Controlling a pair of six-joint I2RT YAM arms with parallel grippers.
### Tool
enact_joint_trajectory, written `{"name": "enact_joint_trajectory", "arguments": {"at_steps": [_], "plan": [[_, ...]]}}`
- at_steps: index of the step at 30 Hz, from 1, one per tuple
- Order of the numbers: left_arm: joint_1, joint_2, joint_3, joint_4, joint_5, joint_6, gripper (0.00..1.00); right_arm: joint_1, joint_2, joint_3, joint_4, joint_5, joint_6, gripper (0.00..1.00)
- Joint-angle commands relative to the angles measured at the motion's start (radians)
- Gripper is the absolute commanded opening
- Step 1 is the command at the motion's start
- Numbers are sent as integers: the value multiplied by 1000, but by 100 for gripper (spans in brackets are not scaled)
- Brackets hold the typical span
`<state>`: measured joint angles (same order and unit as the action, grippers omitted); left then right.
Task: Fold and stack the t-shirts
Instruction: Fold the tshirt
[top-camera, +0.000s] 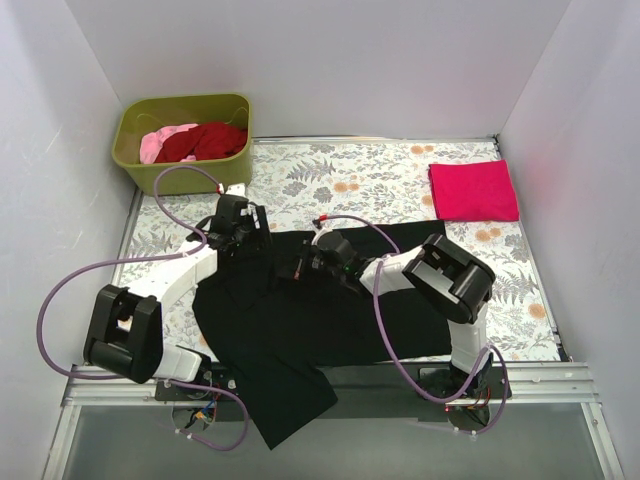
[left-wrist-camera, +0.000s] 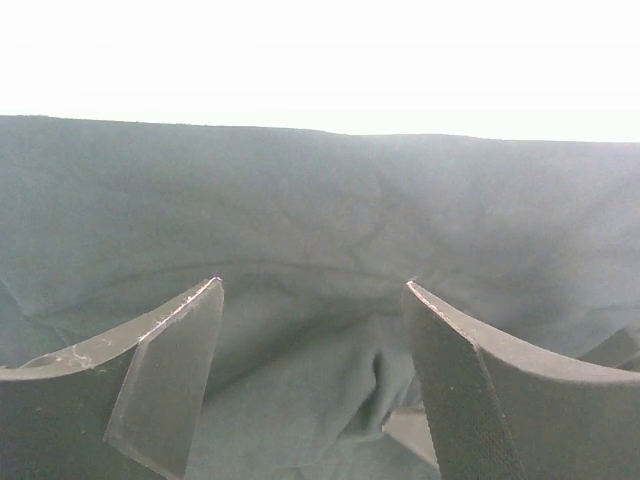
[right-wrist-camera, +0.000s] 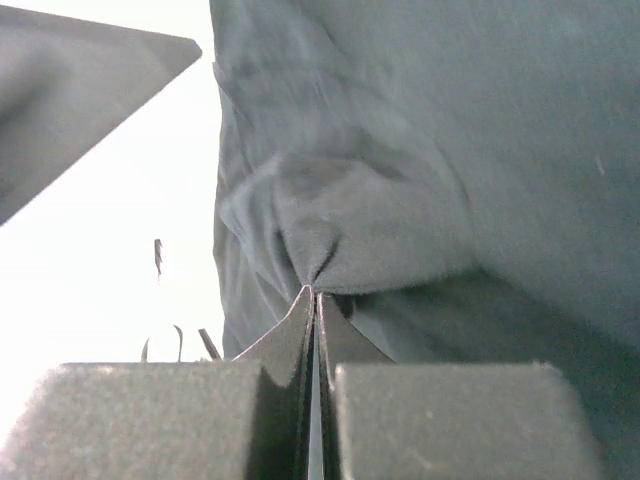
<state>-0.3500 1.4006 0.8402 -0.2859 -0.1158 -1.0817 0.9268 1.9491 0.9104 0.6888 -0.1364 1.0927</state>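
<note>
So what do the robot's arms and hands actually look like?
Both the left arm and right arm are white tubes joined by chunky black housings. A purple cable loops loosely off each. The left hand and right hand each have two flat, dark, tapering fingers.

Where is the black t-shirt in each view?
Top external: black t-shirt spread across the table's near middle, hanging over the near edge.
Left wrist: shirt fills the frame's lower part, behind the open left gripper.
Right wrist: shirt centre and right, pinched by the shut right gripper.
Shared landmark: the shirt's edge against a brighter background.
</note>
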Motion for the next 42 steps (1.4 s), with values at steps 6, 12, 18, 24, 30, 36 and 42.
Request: {"name": "enact_joint_trajectory", "arguments": {"at_steps": [6, 12, 18, 24, 30, 36, 42], "plan": [[16, -45, -15, 28, -5, -17, 67, -5, -134, -36, -179, -74, -112, 1], [16, -94, 10, -166, -38, -128, 67, -48, -125, 25, -345, -123, -204, 1], [16, -238, -56, -332, -31, -282, 67, -68, -102, 108, -469, -166, -293, 1], [17, -354, -119, -398, -45, -356, 67, -89, -110, 137, -543, -158, -370, 5], [17, -356, -185, -398, 2, -394, 66, -89, -114, 179, -595, -170, -425, 28], [16, -357, -242, -343, 34, -399, 62, -63, -142, 95, -523, -175, -375, 41], [16, -353, -274, -302, 97, -403, 60, -59, -122, 38, -431, -200, -314, 41]]}}
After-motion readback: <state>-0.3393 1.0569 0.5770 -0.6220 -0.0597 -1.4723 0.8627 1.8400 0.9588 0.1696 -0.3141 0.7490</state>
